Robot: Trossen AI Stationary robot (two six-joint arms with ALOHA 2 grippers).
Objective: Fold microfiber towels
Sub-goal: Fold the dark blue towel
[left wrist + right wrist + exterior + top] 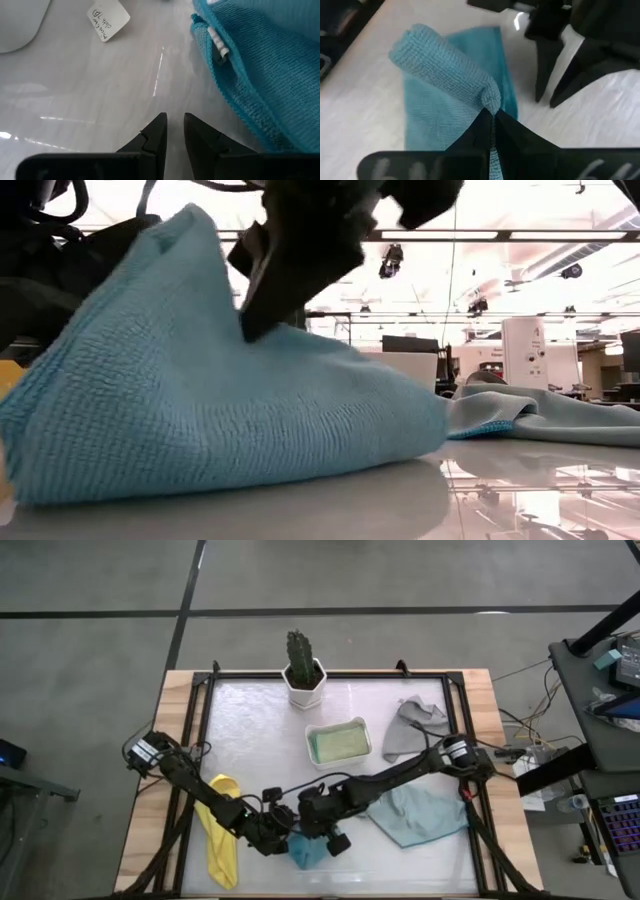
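Pinching the bright blue towel [455, 75] by a raised fold with right fingers [492, 125] clamped on it | lying on tabletop [260, 730] near front edge | hovering left fingers [172, 131] just beside, slightly parted, holding nothing | right arm nearer

A small cactus in a white pot [303, 676] stands near the far edge of the counter [250, 740]. A white tray [338, 742] lies near the counter's middle, just beside the pot. A paper tag [108, 18] lies on the counter.

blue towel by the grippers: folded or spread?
Partly folded: blue towel is doubled over, its fold pinched and lifted by the right gripper.
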